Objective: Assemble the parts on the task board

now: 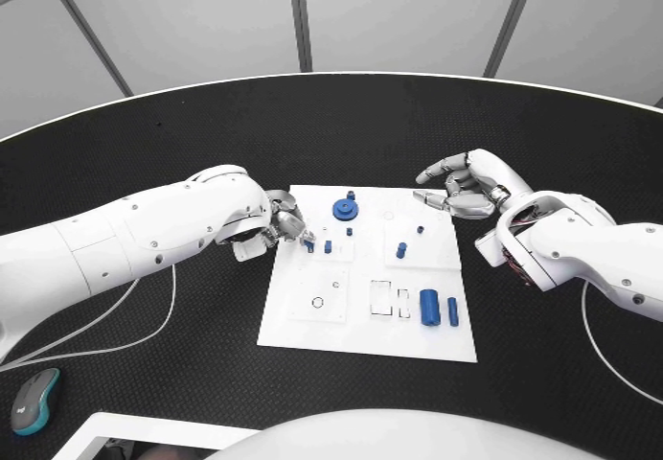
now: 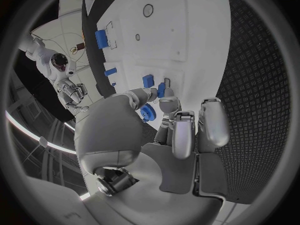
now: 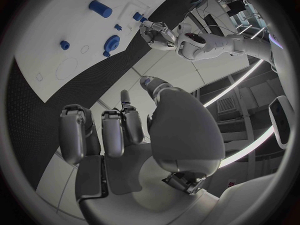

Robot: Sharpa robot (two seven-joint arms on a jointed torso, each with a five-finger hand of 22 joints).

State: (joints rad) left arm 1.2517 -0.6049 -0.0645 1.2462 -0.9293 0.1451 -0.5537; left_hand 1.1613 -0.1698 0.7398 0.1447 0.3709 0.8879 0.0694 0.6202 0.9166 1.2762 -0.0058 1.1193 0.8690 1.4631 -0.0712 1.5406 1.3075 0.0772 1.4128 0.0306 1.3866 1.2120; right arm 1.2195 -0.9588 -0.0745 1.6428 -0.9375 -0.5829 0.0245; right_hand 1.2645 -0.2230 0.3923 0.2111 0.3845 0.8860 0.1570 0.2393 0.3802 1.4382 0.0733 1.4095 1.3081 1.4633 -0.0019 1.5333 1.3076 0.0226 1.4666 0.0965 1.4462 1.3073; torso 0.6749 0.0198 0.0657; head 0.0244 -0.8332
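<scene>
The white task board [image 1: 362, 321] lies mid-table. On its far half stand a blue gear [image 1: 344, 209] and a few small blue pegs [image 1: 400, 250]. A thick blue cylinder [image 1: 430, 308] and a thin one [image 1: 452, 310] lie near its right edge. My left hand [image 1: 284, 226] is at the board's left edge, thumb and a fingertip [image 2: 167, 103] pinching a small blue part [image 2: 161, 89] [image 1: 309, 245] on the board, beside a blue block [image 2: 148, 80]. My right hand [image 1: 465, 188] hovers over the far right corner, fingers apart and holding nothing; its wrist view shows the gear [image 3: 112, 42].
A teal and grey mouse [image 1: 34, 401] lies at the near left, next to a white tray [image 1: 111, 433]. White cables [image 1: 152, 311] trail over the black table on both sides of the board.
</scene>
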